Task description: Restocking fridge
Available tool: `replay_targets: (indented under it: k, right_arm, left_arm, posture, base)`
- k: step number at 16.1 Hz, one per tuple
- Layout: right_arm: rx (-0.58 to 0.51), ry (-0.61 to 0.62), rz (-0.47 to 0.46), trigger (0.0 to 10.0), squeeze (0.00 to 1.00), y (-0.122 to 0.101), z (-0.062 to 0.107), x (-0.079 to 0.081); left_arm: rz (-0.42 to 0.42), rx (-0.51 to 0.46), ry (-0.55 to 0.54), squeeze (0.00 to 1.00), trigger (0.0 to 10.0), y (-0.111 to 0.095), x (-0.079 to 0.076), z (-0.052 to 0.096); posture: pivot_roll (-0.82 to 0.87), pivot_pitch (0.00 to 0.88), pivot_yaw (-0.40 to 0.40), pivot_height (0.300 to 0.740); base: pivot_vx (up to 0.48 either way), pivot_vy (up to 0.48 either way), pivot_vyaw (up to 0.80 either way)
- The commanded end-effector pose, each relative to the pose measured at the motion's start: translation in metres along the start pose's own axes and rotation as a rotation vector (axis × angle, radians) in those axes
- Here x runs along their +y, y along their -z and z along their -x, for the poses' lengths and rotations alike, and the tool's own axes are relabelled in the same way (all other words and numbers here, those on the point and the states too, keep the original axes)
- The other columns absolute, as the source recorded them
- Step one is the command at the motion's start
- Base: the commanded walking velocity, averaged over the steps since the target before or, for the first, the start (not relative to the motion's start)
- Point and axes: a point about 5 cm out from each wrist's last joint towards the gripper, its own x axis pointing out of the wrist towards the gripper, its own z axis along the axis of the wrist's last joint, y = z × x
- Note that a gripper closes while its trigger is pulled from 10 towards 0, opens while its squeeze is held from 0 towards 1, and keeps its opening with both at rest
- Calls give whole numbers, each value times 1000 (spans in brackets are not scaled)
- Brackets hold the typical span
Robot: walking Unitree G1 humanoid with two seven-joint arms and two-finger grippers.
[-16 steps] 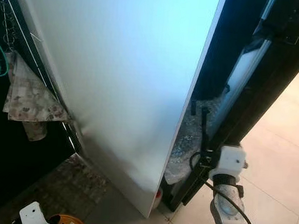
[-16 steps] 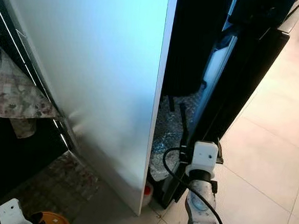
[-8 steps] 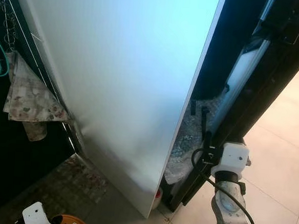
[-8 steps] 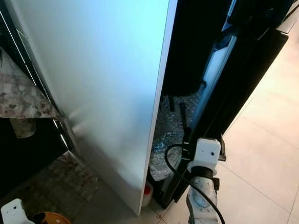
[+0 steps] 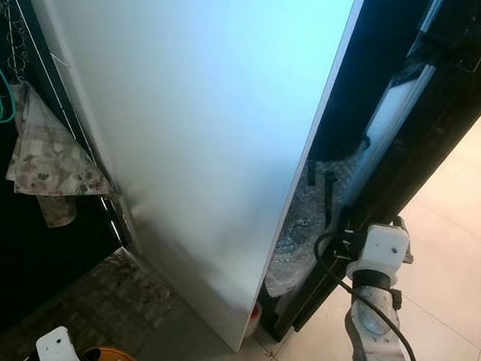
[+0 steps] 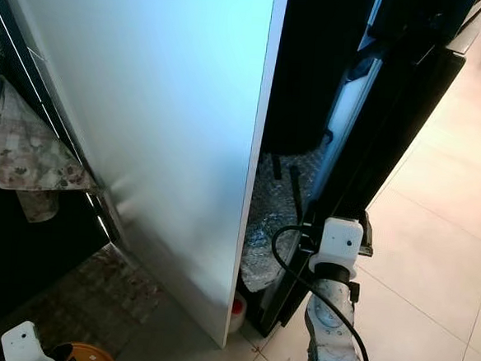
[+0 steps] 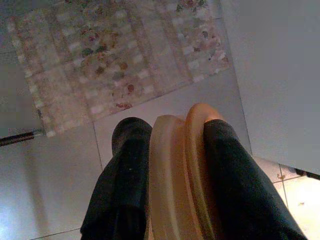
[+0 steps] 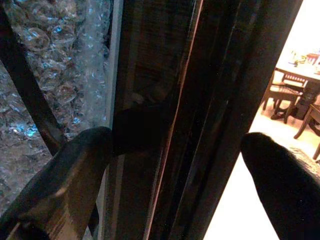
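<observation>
Claw work first: from the head views, the right claw [image 5: 342, 230] sits at about 4 o'clock, its black fingers reaching at the dark edge of the fridge door [image 5: 408, 151]. The white fridge side panel [image 5: 203, 120] spans the middle, with bubble wrap [image 5: 299, 234] in the gap. At 7 o'clock, the left claw [image 7: 170, 175] carries an orange plate [image 5: 112, 359].

Left wrist view: both fingers pinch the plate's rim above a patterned mat [image 7: 120, 55].

Right wrist view: fingers spread wide, straddling the door edge.

Likely step: opening the door. Next, close on the edge and pull.
</observation>
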Motion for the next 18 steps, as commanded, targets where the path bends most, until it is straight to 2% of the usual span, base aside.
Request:
replay_targets:
  k: [1, 6, 9, 14, 16, 18]
  right_arm:
    - [11, 10, 13, 10000, 0, 2, -1, -3]
    - [6, 29, 14, 10000, 0, 1, -6, -4]
    - [3, 103, 45, 10000, 0, 1, -3, -18]
    - [55, 274, 91, 10000, 0, 14, 9, -58]
    - [106, 379, 93, 10000, 0, 24, 19, -79]
    - [204, 548, 72, 10000, 0, 43, 38, -109]
  left_arm:
    - [-22, 33, -10, 0, 10000, 8, 3, 2]
    - [-20, 31, -12, 0, 10000, 8, 3, 1]
    - [-20, 31, -10, 0, 10000, 7, 3, 1]
    - [-22, 32, -7, 0, 10000, 7, 1, 1]
    - [-25, 32, -4, 0, 10000, 7, 0, 1]
    - [-29, 32, 0, 0, 10000, 7, -1, 1]
  posture:
    - [26, 0, -7, 740]
    - [28, 0, -7, 740]
    - [27, 0, -8, 740]
    - [21, 0, -6, 740]
    - [13, 0, -5, 740]
    - [8, 0, -1, 740]
  base:
    - [0, 0, 0]
    - [0, 0, 0]
    - [0, 0, 0]
    - [0, 0, 0]
    - [0, 0, 0]
    - [0, 0, 0]
